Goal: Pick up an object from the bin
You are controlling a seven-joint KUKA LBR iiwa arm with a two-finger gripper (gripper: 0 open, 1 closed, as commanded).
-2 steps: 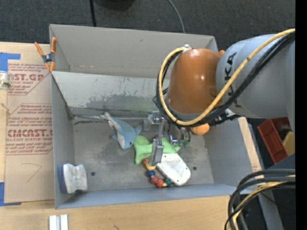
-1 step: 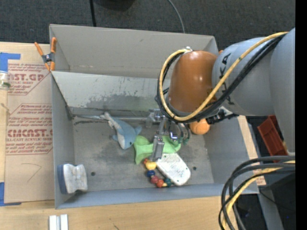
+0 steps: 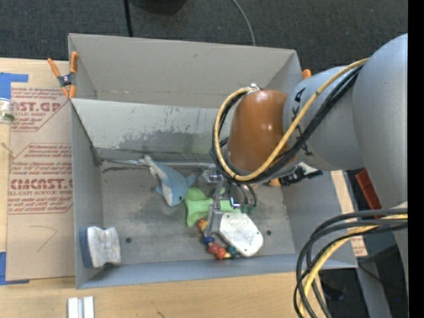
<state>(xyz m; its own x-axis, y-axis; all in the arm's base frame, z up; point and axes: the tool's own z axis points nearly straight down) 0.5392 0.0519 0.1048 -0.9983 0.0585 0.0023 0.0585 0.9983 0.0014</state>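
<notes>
Grey bin [image 3: 132,118] holds blue shark [image 3: 173,185], green toy [image 3: 195,205] under gripper [image 3: 216,214]

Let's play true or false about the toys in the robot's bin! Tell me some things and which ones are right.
1. A blue shark-like toy lies near the middle of the bin. True.
2. The white oval thing lies in the bin's upper left corner. False: it lies at the lower right of the floor, just beside the gripper.
3. A grey-white block sits alone in the lower left corner. True.
4. The green thing lies far from the gripper. False: it is right next to the gripper, on its left in the view.
5. Little coloured beads lie by the white oval thing. True.
</notes>
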